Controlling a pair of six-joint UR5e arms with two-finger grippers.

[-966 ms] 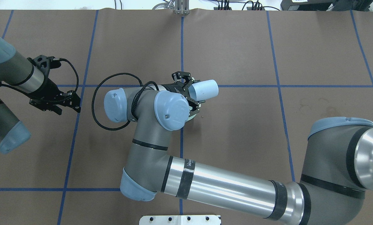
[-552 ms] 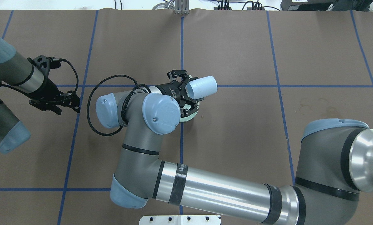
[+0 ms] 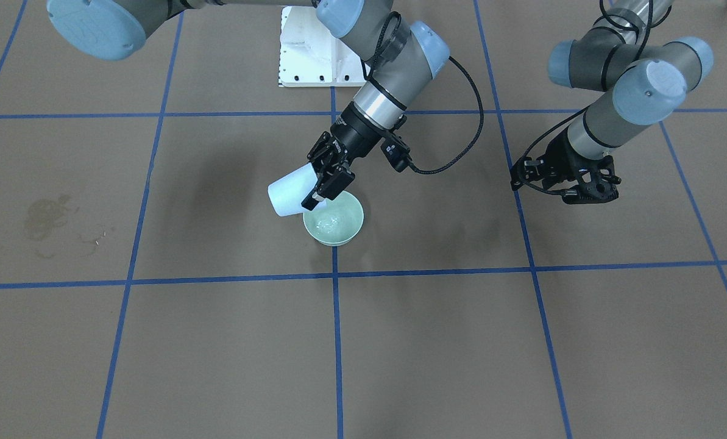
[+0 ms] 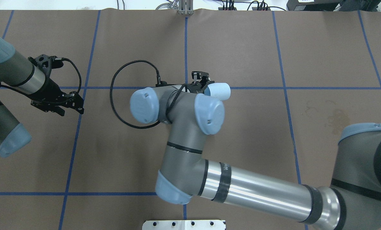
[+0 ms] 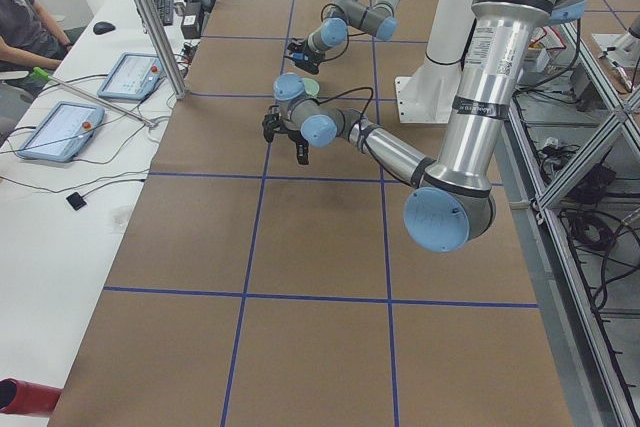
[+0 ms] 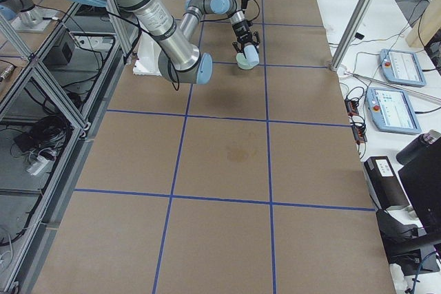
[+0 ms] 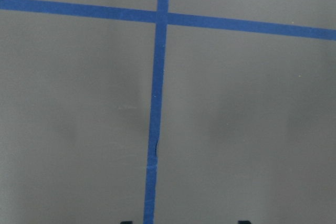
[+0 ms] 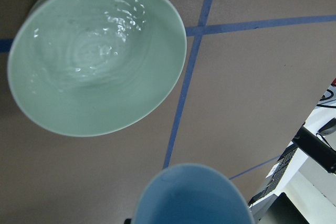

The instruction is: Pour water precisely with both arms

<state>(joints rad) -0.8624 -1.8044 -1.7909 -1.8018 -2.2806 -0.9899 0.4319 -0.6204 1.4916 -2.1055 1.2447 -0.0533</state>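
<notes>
My right gripper (image 3: 325,183) is shut on a light-blue cup (image 3: 287,195), tilted with its mouth down over a pale green bowl (image 3: 352,227) on the brown table. The water (image 8: 113,27) shows as ripples and white glints inside the bowl (image 8: 131,111) in the right wrist view, with the cup's rim (image 8: 189,195) below it. In the overhead view the cup (image 4: 220,90) sticks out past the right wrist, which hides the bowl. My left gripper (image 3: 563,186) hangs open and empty over the table, apart from the bowl; it also shows in the overhead view (image 4: 60,103).
The white pedestal base (image 3: 314,58) stands at the robot's side of the table. A dried stain (image 3: 49,219) marks the brown paper on the robot's right. Blue tape lines (image 7: 157,103) cross the table. Tablets (image 5: 58,129) lie past the table's far edge.
My right arm has swung to the view's right and its wrist has turned, tipping the cup back toward upright; the wrist now covers the bowl from above. The left arm has barely moved.
</notes>
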